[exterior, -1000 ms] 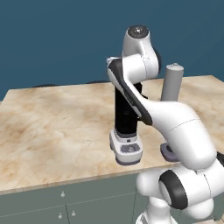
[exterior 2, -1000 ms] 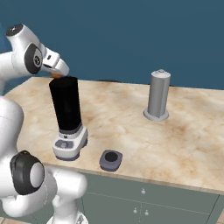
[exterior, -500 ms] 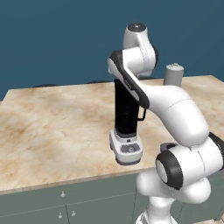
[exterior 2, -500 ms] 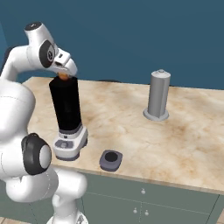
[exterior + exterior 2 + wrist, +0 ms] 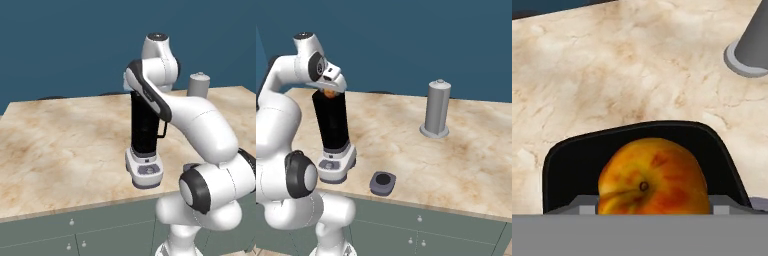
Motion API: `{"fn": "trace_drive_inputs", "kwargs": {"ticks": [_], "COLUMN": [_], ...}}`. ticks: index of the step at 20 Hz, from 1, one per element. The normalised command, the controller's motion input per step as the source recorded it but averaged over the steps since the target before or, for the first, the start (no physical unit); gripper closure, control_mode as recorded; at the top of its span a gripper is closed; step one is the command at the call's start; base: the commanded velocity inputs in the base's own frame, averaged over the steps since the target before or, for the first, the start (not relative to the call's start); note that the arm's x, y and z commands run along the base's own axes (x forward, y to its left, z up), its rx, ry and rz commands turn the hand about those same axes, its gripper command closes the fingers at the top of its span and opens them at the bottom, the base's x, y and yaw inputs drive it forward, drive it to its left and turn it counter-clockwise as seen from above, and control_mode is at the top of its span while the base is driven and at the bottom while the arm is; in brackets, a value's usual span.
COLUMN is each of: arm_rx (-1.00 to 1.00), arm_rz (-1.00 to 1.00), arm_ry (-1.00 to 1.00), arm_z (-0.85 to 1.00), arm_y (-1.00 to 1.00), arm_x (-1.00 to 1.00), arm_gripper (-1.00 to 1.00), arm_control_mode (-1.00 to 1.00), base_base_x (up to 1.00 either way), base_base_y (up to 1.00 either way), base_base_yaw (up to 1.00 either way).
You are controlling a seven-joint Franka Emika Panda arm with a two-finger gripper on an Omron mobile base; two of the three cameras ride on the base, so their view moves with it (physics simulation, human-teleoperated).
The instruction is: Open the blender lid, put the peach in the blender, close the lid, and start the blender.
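Observation:
The blender (image 5: 333, 135) stands near the counter's front edge, a tall black jar on a white-grey base; its side handle shows in the left base view (image 5: 145, 135). The jar's top is open, and its black rim (image 5: 637, 132) lies just below my hand. My gripper (image 5: 330, 91) hovers right over that opening, shut on the peach (image 5: 652, 185), an orange-brown ball with its stem facing the camera (image 5: 330, 93). The blender lid (image 5: 382, 183), a dark grey cap with a black knob, lies flat on the counter to the right of the blender's base.
A plain grey cylinder on a round foot (image 5: 436, 108) stands farther back on the right (image 5: 199, 85) (image 5: 752, 45). The marble counter (image 5: 466, 155) ends in a front edge close to the lid, with grey cabinet drawers below.
My hand has carried the peach a little right and down, from beside the jar's top to directly over its opening. The blender, lid and cylinder have not moved.

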Motion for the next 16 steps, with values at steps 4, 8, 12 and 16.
{"fn": "trace_drive_inputs", "kwargs": {"ticks": [4,8,12,16], "arm_rx": [0.05,0.03,0.0,0.0], "arm_rz": [0.06,0.06,0.06,0.05], "arm_ry": [0.04,0.1,0.12,0.12], "arm_z": [-0.39,-0.38,-0.36,-0.44], "arm_y": [0.0,0.0,0.01,0.01], "arm_x": [0.03,0.29,0.26,0.08], "arm_gripper": [1.0,1.0,1.0,-1.0], "arm_control_mode": [-1.0,-1.0,-1.0,-1.0], "base_base_x": [0.0,0.0,0.0,0.0], "base_base_y": [0.0,0.0,0.0,0.0], "base_base_yaw": [0.0,0.0,0.0,0.0]}}
